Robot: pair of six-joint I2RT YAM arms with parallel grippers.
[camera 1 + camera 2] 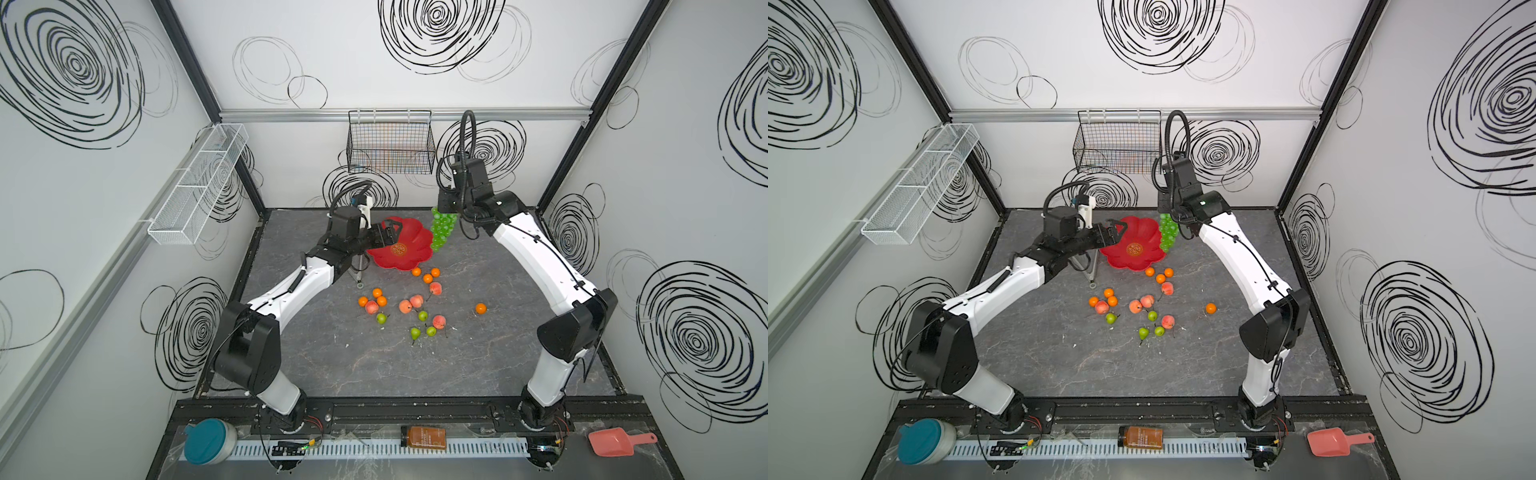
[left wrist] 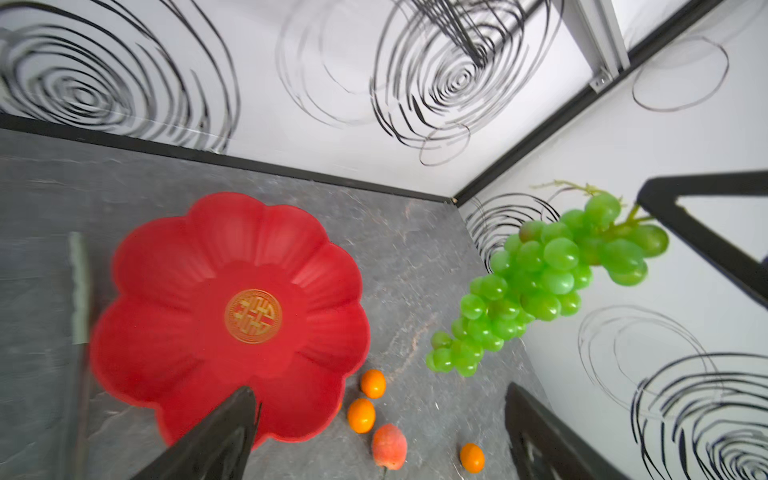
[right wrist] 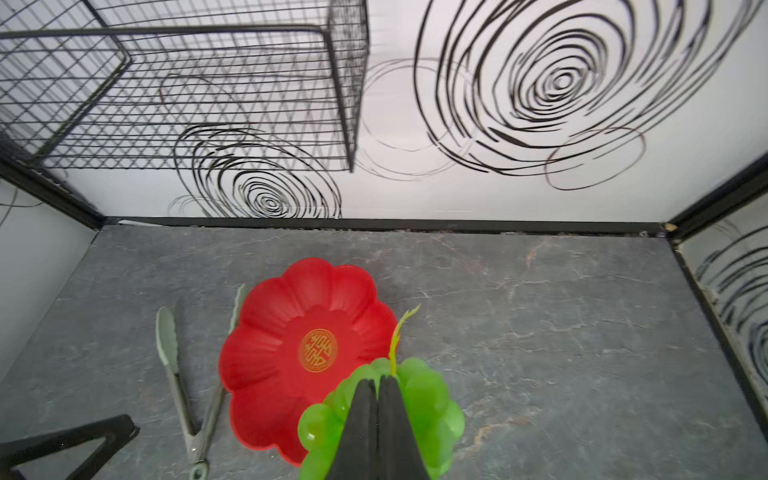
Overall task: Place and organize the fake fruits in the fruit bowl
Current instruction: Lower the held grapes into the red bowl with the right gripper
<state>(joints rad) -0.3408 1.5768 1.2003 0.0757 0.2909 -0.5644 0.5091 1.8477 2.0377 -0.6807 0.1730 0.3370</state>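
The red scalloped fruit bowl (image 1: 415, 239) (image 1: 1144, 237) (image 2: 187, 291) (image 3: 286, 320) sits empty at the back of the table. My right gripper (image 3: 377, 380) (image 1: 437, 212) is shut on the stem of the green grape bunch (image 1: 442, 230) (image 1: 1168, 235) (image 2: 540, 282) (image 3: 432, 399), which hangs in the air just beside the bowl's right rim. My left gripper (image 1: 392, 235) (image 1: 1117, 232) (image 2: 379, 387) hovers open and empty over the bowl's left side. Tangerines (image 1: 427, 278), peaches (image 1: 405, 306) and pears (image 1: 415, 333) lie scattered on the table in front of the bowl; one tangerine (image 1: 481, 308) lies apart to the right.
Metal tongs (image 1: 359, 270) (image 3: 183, 390) lie left of the bowl, under my left arm. A black wire basket (image 1: 390, 143) hangs on the back wall, a white mesh shelf (image 1: 199, 183) on the left wall. On the front ledge are a teal-lidded tub (image 1: 208, 440), an amber bottle (image 1: 423, 437) and a pink scoop (image 1: 615, 441).
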